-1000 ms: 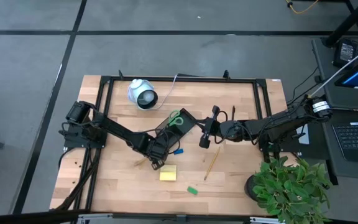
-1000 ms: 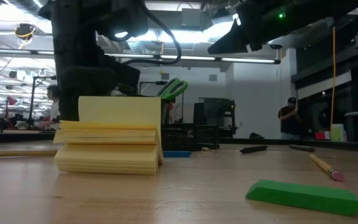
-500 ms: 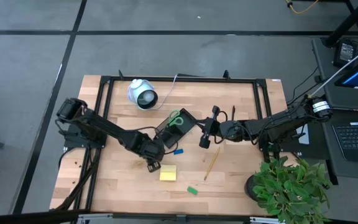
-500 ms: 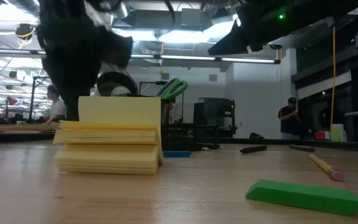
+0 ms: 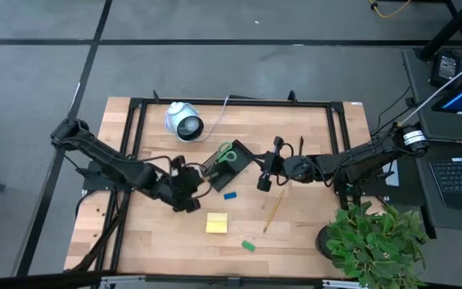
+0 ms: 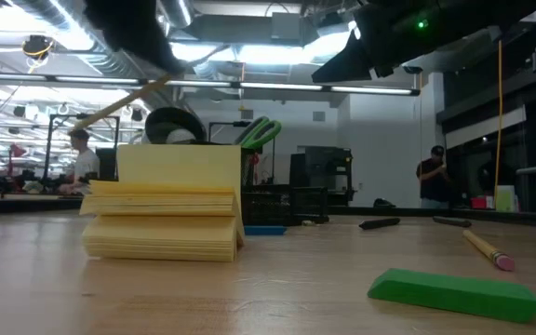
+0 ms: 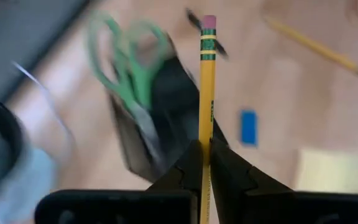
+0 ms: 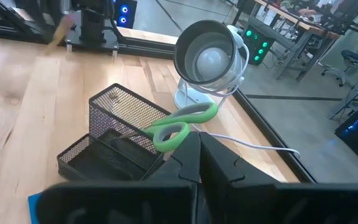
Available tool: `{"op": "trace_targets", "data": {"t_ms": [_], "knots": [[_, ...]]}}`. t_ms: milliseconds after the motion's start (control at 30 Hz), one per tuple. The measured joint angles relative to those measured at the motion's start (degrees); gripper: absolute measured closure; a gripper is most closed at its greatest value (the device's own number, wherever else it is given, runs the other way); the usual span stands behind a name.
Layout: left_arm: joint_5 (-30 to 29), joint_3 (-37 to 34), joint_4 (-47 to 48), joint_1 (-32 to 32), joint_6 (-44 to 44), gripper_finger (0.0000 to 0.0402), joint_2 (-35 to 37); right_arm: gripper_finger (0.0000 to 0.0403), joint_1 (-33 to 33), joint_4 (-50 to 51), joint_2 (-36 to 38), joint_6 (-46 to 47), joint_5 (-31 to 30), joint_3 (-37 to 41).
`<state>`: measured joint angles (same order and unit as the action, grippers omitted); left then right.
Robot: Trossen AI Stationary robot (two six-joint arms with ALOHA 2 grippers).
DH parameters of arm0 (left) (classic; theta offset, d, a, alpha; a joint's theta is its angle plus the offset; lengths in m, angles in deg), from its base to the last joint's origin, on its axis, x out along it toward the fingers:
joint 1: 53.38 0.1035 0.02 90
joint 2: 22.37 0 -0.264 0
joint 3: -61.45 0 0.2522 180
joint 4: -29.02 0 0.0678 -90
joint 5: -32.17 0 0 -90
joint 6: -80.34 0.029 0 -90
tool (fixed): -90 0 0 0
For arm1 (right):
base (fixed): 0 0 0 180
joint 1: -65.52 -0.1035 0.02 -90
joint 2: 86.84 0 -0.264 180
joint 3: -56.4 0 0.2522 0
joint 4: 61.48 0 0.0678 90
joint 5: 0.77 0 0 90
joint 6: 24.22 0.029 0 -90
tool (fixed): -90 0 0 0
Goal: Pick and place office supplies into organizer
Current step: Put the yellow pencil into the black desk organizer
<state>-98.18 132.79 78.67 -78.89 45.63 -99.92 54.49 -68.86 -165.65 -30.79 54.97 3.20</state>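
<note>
The left claw (image 7: 205,163) pinched a pencil (image 7: 207,93) lifted clear of the bench (image 5: 311,229), beside the organizer (image 5: 229,164), presumably for dropping in. The right claw (image 8: 199,146), pressed together, waited nearby.

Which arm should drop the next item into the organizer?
Left. The left gripper is shut on a pencil and sits just beside the organizer, which already holds the scissors. The right gripper is shut with nothing in it, on the organizer's other side.
</note>
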Motion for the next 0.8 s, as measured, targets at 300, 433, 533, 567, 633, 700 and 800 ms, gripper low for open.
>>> {"op": "trace_targets", "data": {"t_ms": [300, 433, 533, 567, 633, 700, 800], "knots": [[-16.7, -2.1, -14.0, 0.2, 12.0, 0.0387, 1.9, 0.0395, 0.0, 0.0, 0.0, 0.0, 0.0, 0.0], [-17.8, -5.0, -25.5, 0.8, 19.2, 0.0387, 1.9, 0.0395, 0.0, 0.0, 0.0, 0.1, 0.0, 0.0], [-18.0, -9.7, -38.6, 2.5, 26.3, 0.0387, 1.9, 0.0395, 0.0, 0.0, 0.0, 0.1, 0.0, 0.0], [-17.9, -11.2, -42.9, 3.1, 28.4, 0.0387, 1.9, 0.0395, 0.0, 0.0, 0.0, 0.1, 0.0, 0.0], [-16.3, -14.2, -51.3, 4.1, 32.0, 0.0387, 1.9, 0.0395, 0.0, 0.0, 0.0, 0.1, 0.0, 0.0], [-14.2, -17.0, -58.2, 5.1, 35.0, 0.0387, 1.9, 0.0395, 0.0, 0.0, 0.0, 0.1, 0.0, 0.0], [-10.6, -20.9, -69.1, 6.8, 38.1, 0.0387, 1.9, 0.0395, 0.0, 0.0, 0.0, 0.1, 0.0, 0.0]]}}
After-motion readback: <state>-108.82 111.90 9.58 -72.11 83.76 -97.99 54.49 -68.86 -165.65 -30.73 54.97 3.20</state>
